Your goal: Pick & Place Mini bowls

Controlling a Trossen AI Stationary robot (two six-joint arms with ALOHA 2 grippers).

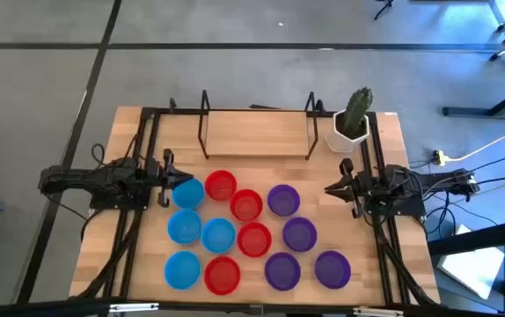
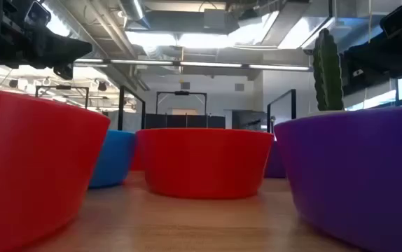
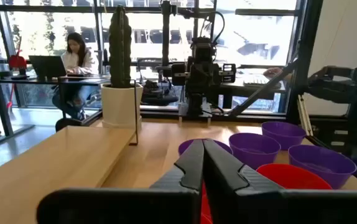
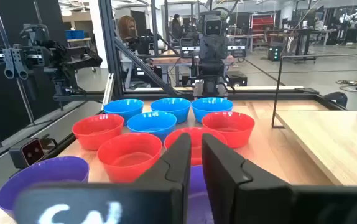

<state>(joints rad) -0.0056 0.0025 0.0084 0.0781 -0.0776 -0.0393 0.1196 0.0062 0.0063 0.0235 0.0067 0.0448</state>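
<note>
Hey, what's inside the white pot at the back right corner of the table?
A tall green cactus stands upright in the white pot. Whatever soil or filling holds it is hidden below the pot's rim and by the cactus itself.

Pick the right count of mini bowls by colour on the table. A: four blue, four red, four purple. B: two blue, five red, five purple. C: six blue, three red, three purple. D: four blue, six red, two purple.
A: the high view shows four blue mini bowls toward the left arm's side, four red mini bowls down the middle, and four purple mini bowls toward the right arm's side.
</note>
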